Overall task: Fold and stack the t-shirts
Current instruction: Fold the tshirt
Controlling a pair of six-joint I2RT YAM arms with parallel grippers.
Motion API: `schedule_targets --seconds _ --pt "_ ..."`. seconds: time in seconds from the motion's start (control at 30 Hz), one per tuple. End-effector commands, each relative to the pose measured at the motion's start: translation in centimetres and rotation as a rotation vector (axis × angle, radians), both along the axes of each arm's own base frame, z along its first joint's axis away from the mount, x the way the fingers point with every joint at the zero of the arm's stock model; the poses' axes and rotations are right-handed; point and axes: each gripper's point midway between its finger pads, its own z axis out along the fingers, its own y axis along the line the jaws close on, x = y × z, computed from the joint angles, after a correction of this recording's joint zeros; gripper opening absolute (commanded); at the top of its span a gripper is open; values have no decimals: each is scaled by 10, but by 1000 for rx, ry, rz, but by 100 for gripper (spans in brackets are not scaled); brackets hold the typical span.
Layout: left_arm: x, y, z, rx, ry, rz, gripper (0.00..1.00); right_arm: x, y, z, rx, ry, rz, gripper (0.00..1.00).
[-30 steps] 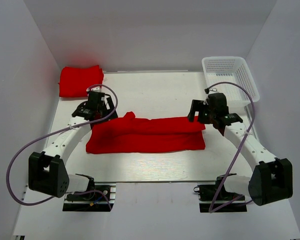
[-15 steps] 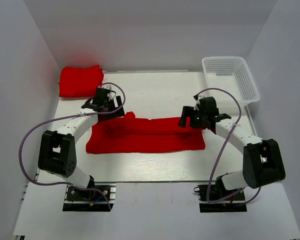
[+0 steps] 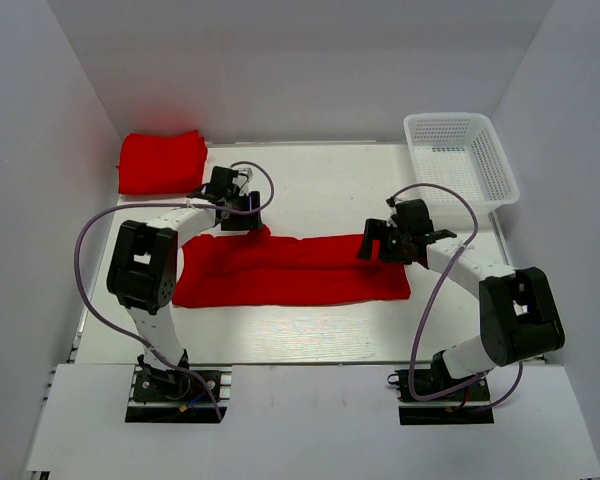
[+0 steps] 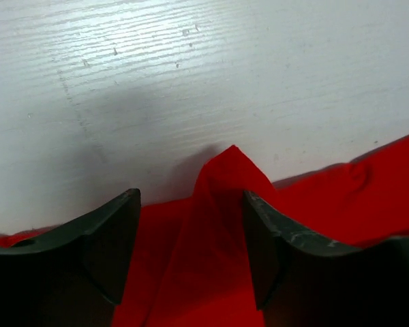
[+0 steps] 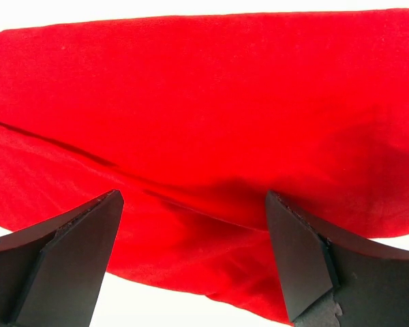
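Observation:
A red t-shirt (image 3: 290, 270) lies folded into a long band across the middle of the table. A second red t-shirt (image 3: 160, 160) sits folded at the far left corner. My left gripper (image 3: 242, 222) is open above the band's far left edge, where a raised point of cloth (image 4: 225, 170) stands between its fingers (image 4: 105, 238). My right gripper (image 3: 370, 243) is open over the band's right end, with the red cloth (image 5: 204, 122) spread below its fingers (image 5: 293, 252). Neither holds anything.
A white mesh basket (image 3: 460, 155) stands at the far right corner. White walls close in the table on the left, back and right. Purple cables loop off both arms.
Both arms have reached farther in. The left gripper moved right and back to the band's far left edge. The right gripper moved left over the band's right end.

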Motion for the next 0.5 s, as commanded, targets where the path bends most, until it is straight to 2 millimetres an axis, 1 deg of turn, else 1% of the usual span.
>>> schedule_targets --seconds 0.0,0.03,0.1,0.13,0.17,0.2,0.23,0.27,0.3,0.33,0.4,0.43,0.47 --pt "11 -11 31 -22 -85 -71 70 8 -3 0 -12 -16 -26 90" --pt "7 -14 28 -20 -76 -81 65 8 -3 1 -14 -19 -27 90" --pt "4 -15 23 -18 -59 -94 55 8 -6 -2 -24 -12 -35 90" --pt "2 -14 18 -9 -45 -102 49 8 -6 -3 -24 -7 -38 90" --pt "0 -17 18 -3 -48 -119 36 9 -6 -2 -24 -12 -38 90" --pt "1 -20 17 -8 -49 -134 31 9 -6 -2 -29 -9 -39 90" --pt "1 -20 17 -8 -49 -134 21 9 -8 -2 -33 -10 -47 90" --pt "2 -20 19 -8 -48 -134 3 9 -8 -2 -37 -10 -45 90" --pt "2 -19 19 0 -53 -144 0 9 -9 -2 -41 -10 -48 90" --pt "3 -19 21 0 -53 -144 0 10 -11 -2 -47 -10 -52 90" --pt "7 -18 32 7 -92 -143 0 10 -13 -3 -59 -9 -60 90" --pt "5 -17 41 3 -110 -142 0 8 -13 -3 -60 -7 -58 90" --pt "10 -19 50 -6 -146 -142 0 8 -13 -4 -62 -4 -60 90"
